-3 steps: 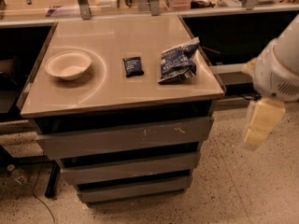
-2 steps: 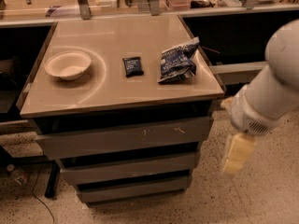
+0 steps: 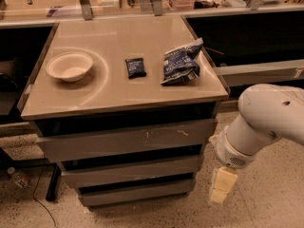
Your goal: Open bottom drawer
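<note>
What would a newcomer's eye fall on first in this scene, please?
The bulky white arm at lower right, its claw hanging low beside the shut bottom drawer. Next, the cabinet top, bearing a white bowl at left, a dark packet in the middle and a crumpled blue bag at right.

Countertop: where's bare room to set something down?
Free: back strip of the countertop behind the bowl, small dark packet and chip bag; front strip too. Crowded: middle row. Gripper hangs just right of the bottom drawer.

Hand [image 3: 222,186] low, right of bottom drawer [image 3: 137,192].
</note>
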Available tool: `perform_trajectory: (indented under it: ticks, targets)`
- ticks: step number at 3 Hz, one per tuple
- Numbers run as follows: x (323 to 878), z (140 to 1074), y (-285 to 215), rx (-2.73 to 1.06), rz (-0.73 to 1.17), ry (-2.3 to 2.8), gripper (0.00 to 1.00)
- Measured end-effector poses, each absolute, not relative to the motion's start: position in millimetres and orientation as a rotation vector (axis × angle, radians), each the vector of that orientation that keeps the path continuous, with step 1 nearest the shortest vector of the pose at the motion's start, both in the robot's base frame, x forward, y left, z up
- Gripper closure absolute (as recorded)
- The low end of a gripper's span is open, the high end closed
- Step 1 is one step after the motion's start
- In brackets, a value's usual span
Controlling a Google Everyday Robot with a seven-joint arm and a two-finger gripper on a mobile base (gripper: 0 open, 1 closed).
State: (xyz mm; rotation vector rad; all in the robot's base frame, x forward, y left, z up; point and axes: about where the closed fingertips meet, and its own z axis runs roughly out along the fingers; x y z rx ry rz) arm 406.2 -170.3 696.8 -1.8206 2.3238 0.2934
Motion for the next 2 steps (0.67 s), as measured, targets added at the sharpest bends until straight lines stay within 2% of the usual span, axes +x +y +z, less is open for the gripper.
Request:
perform_trajectory:
  ticks: [2]
  targets:
    - [381, 563, -145, -1.795, 0.549, 2.385, 0.00]
